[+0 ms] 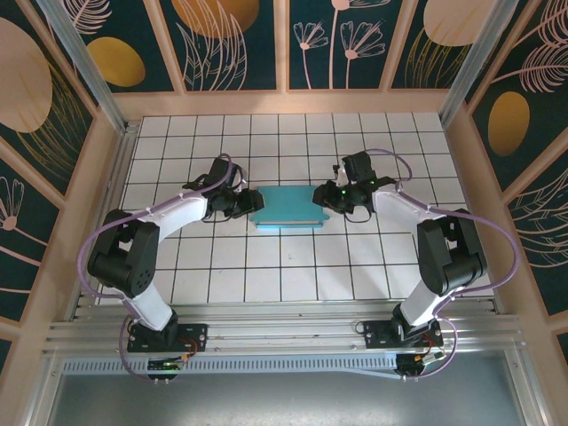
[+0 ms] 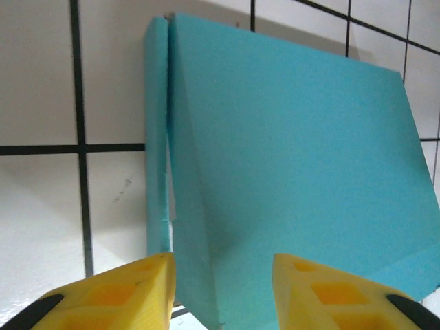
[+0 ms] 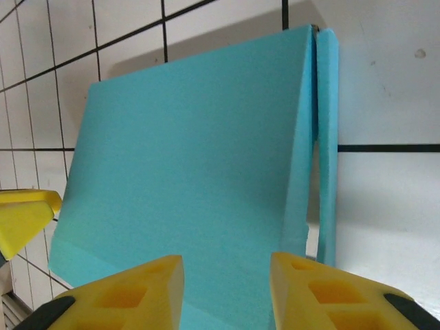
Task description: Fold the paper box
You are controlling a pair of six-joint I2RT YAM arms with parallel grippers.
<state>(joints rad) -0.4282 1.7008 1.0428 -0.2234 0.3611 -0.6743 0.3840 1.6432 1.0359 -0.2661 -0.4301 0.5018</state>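
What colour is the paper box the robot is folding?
Teal, a blue-green. The paper box shows best in the left wrist view.

The white tiled bench (image 1: 284,266) lies open before and behind the teal card box (image 1: 287,209), out to the tan side walls (image 1: 93,191). Both box ends are obstructed: the left claw (image 1: 253,205) stands at the left end, the right claw (image 1: 323,199) at the right. A narrow slot separates the lid's front edge from the long front wall.

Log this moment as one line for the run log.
paper box: teal face up on tiled table | left tool: jaws apart at box's left end | right tool: jaws apart at box's right end
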